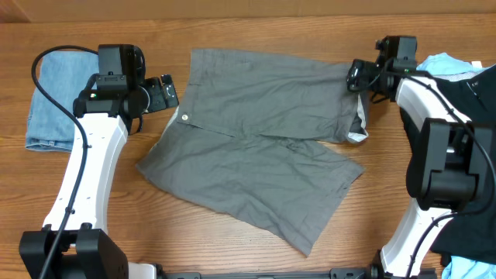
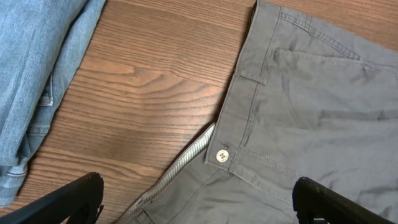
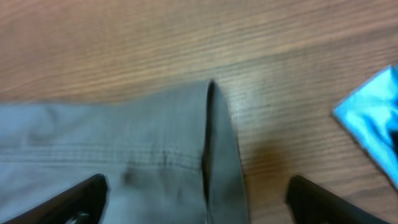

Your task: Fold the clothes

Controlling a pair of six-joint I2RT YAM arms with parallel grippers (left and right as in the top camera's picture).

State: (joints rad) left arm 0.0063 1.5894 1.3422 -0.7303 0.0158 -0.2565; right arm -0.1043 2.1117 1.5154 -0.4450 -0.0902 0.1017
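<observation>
The grey shorts [image 1: 256, 139] lie spread flat in the middle of the wooden tabletop [image 1: 232, 31]. The waistband is to the left and the two legs run off to the right, the far leg straight and the near leg angled towards the near side. The fly is open a little, so the button [image 2: 221, 155] and a strip of pale lining [image 2: 186, 158] show at the waistband.

The left gripper [image 1: 164, 93] hangs just over the waistband end. Its jaws are spread wide with nothing between them. The right gripper [image 1: 358, 76] sits over the hem [image 3: 214, 143] of the far leg. Its jaws are equally wide and also hold nothing, and its wrist picture is too blurred to say whether they touch the cloth.

A folded blue denim piece [image 1: 54, 97] rests at the far left, apart from the shorts. A black garment [image 1: 473, 85] and a light-blue garment [image 1: 446, 63] are piled at the right edge.

The shorts look like light, thin cotton, already creased. I would expect them to be limp, so that they sag from any single hold and drag rather than slide cleanly on the wood. The firmest places to pinch are probably the layered waistband near the belt loop [image 2: 250, 76] and the stitched hem at the outer corner of the leg. There the doubled cloth should give the jaws something to bite. Taking both ends together should keep the fabric taut enough to fold over without bunching.
</observation>
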